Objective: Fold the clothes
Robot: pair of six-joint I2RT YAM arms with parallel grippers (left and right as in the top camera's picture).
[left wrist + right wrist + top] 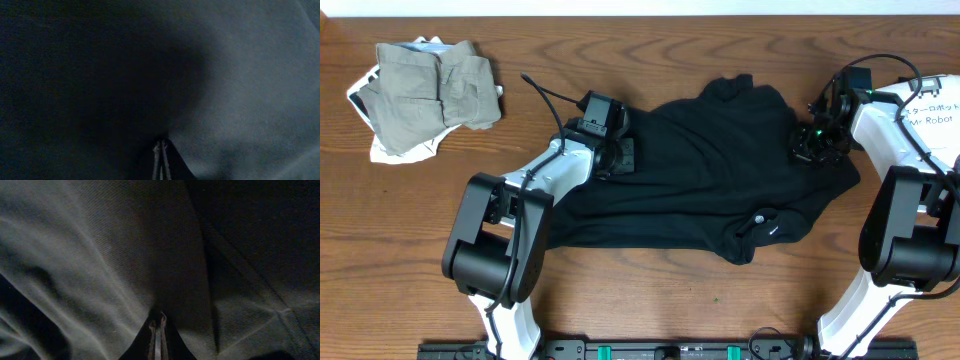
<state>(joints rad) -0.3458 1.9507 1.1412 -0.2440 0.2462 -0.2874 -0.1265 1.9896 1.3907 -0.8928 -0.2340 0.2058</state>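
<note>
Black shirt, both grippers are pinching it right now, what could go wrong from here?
1. The left gripper and right gripper are shut on the black shirt with only a small pinch of cloth at their tips. A hard pull might slip the fabric free.
2. The shirt lies bunched and rippled, with its lower corner near the white mark turned over. Folding it like this would likely trap creases.
</note>
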